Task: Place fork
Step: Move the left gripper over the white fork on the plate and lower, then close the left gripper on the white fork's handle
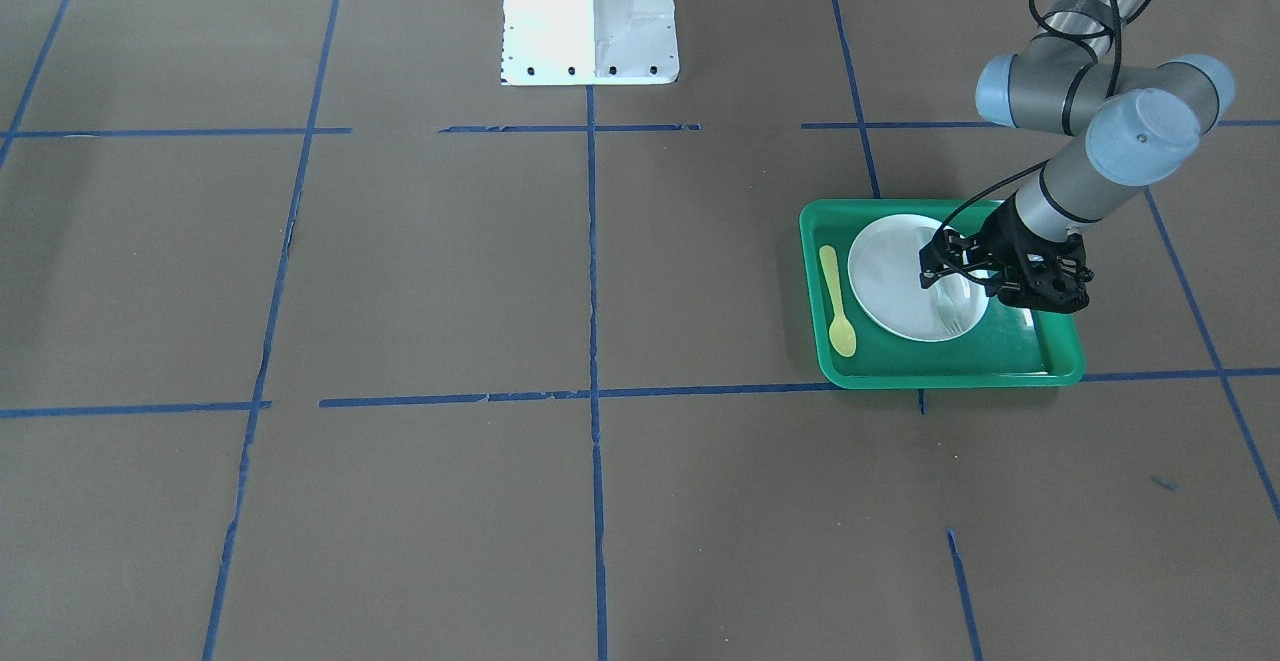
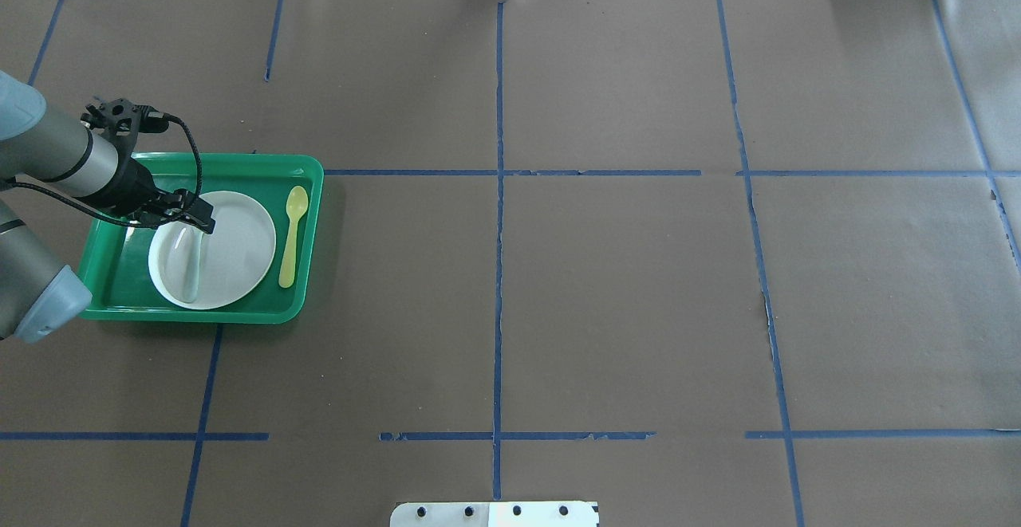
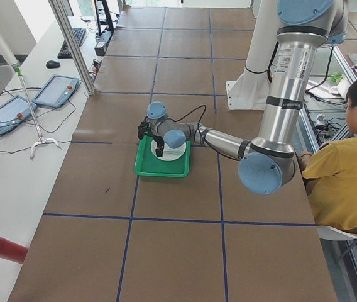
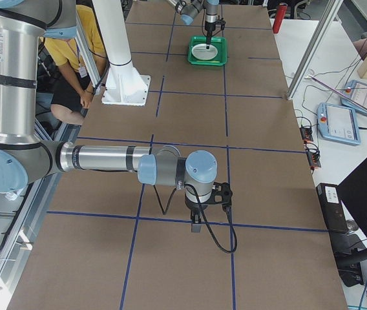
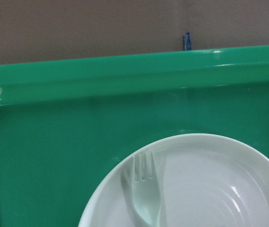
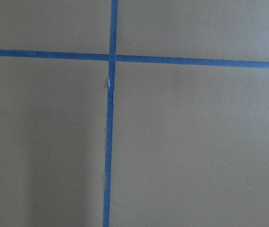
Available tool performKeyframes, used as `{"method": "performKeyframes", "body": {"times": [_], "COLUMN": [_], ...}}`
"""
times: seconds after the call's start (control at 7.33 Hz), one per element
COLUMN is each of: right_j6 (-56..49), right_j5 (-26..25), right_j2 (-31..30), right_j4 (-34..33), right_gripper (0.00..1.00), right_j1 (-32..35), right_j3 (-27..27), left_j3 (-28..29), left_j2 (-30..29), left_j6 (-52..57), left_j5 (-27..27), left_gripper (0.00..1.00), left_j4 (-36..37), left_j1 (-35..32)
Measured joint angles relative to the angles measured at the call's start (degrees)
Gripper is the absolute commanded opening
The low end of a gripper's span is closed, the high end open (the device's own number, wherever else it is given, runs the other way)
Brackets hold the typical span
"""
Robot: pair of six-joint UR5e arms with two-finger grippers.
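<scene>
The fork (image 1: 951,308) is pale and translucent and lies flat on the white plate (image 1: 895,276) inside the green tray (image 1: 950,371). It also shows in the overhead view (image 2: 189,260) and in the left wrist view (image 5: 145,191), tines toward the tray's far rim. My left gripper (image 1: 945,266) hovers just above the plate and the fork, its jaws apart and empty. My right gripper (image 4: 196,226) shows only in the exterior right view, low over bare table far from the tray; I cannot tell whether it is open or shut.
A yellow spoon (image 2: 292,234) lies in the tray beside the plate. The robot's white base (image 1: 590,16) stands at mid table. Blue tape lines cross the brown table. A seated person (image 3: 348,163) is beside the robot.
</scene>
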Motion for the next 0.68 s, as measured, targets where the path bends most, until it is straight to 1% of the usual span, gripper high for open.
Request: {"method": "performKeyframes", "body": {"times": [0.27,0.41,0.68], "right_j6": [0.01,0.03,0.00], "right_j5": [0.00,0.00,0.00], "right_j2": [0.00,0.00,0.00], "right_j4": [0.00,0.00,0.00], "right_gripper": [1.00,1.00,1.00], "right_j1": [0.00,0.00,0.00], "right_j3": [0.00,0.00,0.00], "left_j3": [0.76,1.10,1.41], "left_j2": [-0.31,-0.33,-0.54], "left_j6": [-0.05,-0.07,-0.52], "left_j5": [0.00,0.00,0.00], "left_gripper": [0.85,0.73,0.17], "left_j4": [-0.06,-0.08,-0.14], "left_j1": [0.98,1.44,1.98]}}
